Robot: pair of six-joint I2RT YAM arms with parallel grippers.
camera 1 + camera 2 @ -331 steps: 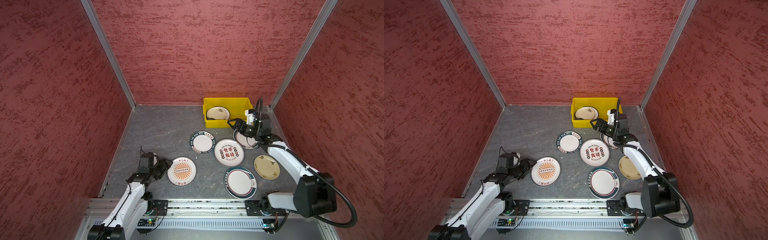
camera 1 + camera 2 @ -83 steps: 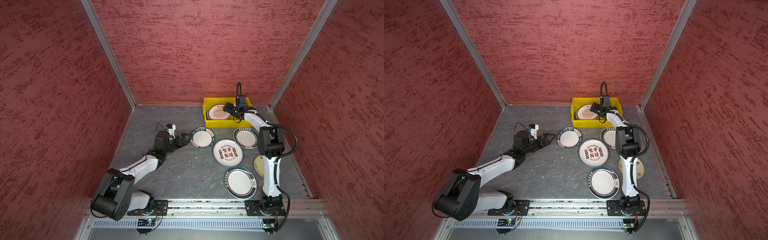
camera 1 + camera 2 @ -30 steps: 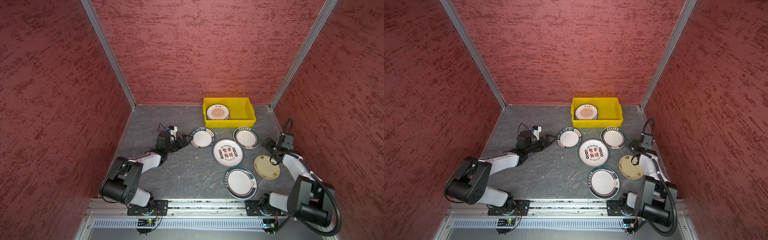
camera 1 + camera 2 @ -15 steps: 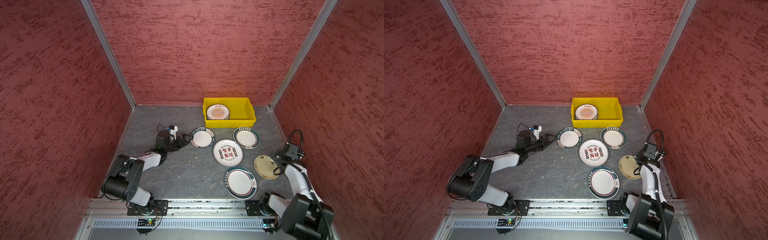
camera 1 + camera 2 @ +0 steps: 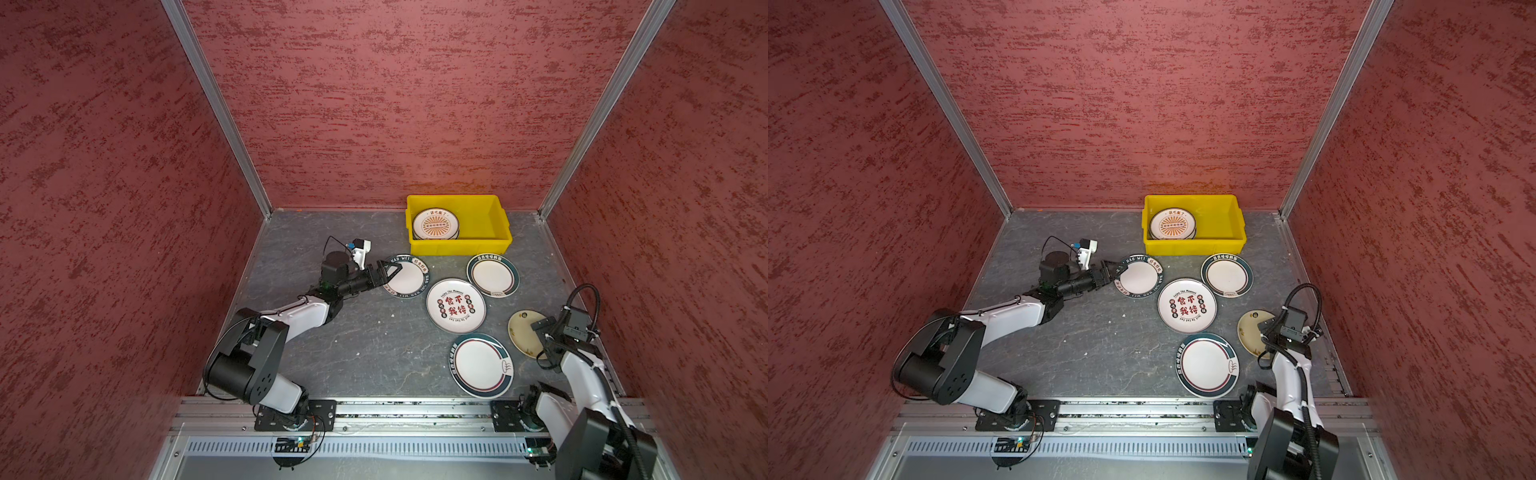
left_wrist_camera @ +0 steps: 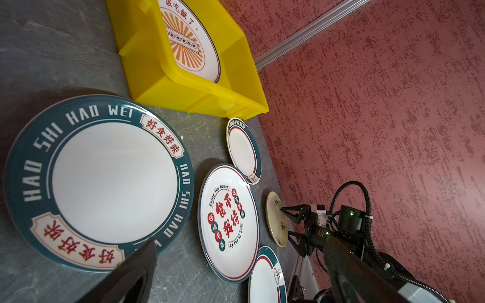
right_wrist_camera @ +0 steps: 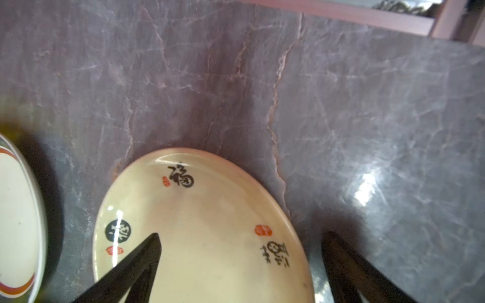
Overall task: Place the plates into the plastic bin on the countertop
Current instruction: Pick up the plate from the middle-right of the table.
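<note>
The yellow plastic bin (image 5: 457,247) stands at the back of the countertop (image 5: 353,340) with a sunburst plate (image 5: 435,224) on top inside. Several plates lie flat in front of it. My left gripper (image 5: 390,271) is open at the left rim of the teal "HAO WEI" plate (image 6: 110,181), one finger (image 6: 141,262) over that rim. My right gripper (image 7: 241,236) is open and straddles the rim of the cream-yellow plate (image 7: 204,225); one finger is above the plate, the other over the stone beside it.
A red-character plate (image 5: 456,305), a teal-rimmed plate (image 5: 493,275) and a teal-and-red-rimmed plate (image 5: 482,365) lie between the arms. Red textured walls close in three sides; the right wall (image 5: 665,249) is close to my right arm. A metal rail (image 5: 415,409) runs along the front.
My right arm has swung toward the front right and come down over the cream-yellow plate. The left arm has risen and moved over to the HAO WEI plate.
</note>
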